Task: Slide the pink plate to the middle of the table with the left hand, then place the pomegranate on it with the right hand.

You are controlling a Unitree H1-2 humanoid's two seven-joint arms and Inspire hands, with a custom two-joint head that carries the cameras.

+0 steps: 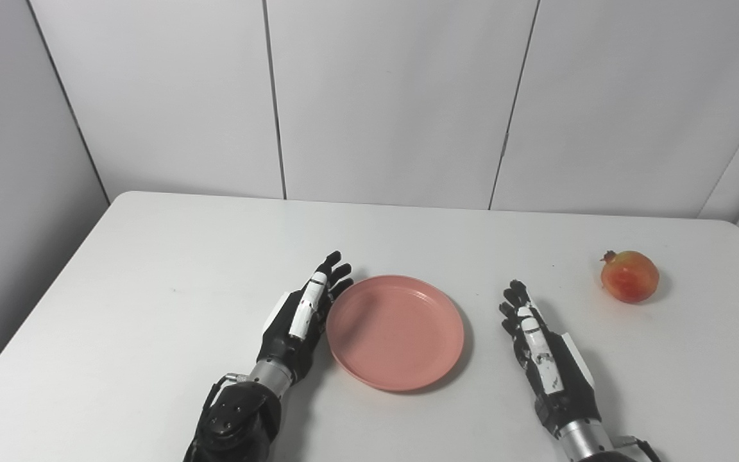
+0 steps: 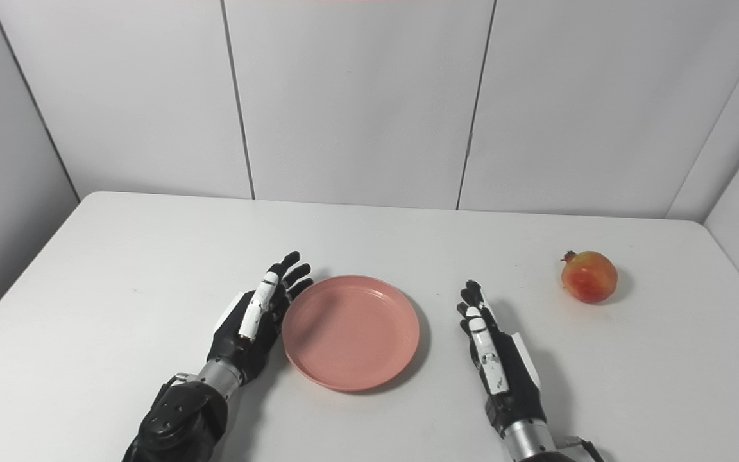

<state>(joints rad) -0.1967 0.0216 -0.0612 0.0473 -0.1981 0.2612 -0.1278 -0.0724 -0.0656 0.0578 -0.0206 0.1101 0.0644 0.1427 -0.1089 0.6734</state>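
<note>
Pink plate (image 1: 395, 332) sits mid-counter, left hand (image 1: 302, 317) edge-on against its rim (pushing stance), fingers straight, together, holding nothing; right hand (image 1: 546, 356) empty likewise, pomegranate (image 1: 630, 276) well right.

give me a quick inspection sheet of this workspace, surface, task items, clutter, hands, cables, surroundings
surface: white table, a few faint specks, otherwise bare.
job's things: pink plate near the table's middle, flat and with nothing on it; pomegranate far to the right, resting on the table, apart from the plate and both hands.
clutter: nothing seen.
hands: left hand open, fingers straight, edge-on against the plate's left rim; right hand open, holding nothing, between plate and pomegranate, touching neither.
cables: short loops at both wrists, nothing on the table.
surroundings: plain white panelled walls behind and at both sides.
</note>
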